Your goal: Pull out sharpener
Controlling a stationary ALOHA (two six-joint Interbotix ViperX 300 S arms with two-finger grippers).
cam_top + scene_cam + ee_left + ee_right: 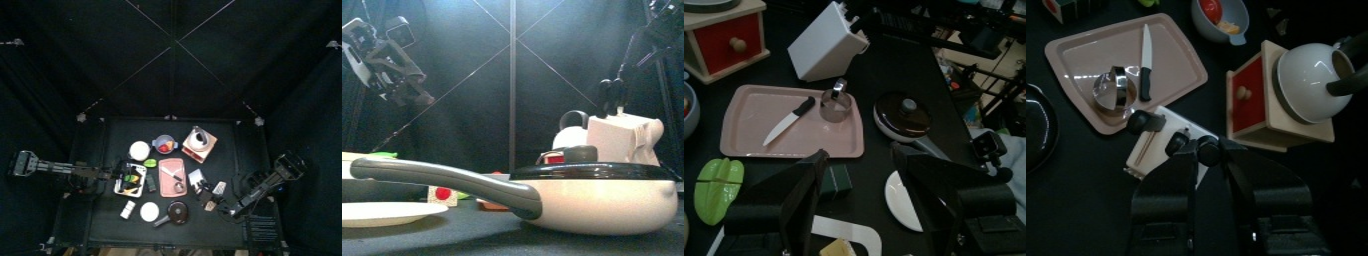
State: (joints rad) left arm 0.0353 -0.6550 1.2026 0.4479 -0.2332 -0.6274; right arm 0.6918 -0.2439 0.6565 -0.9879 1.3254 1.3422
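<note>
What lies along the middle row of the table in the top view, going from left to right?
Left arm → box holding green and yellow things → pink tray → white knife block → right arm.

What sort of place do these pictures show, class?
Probably a robot test pen set up like a kitchen: black curtains surround a small table holding a pink tray, a knife and a pan.
</note>
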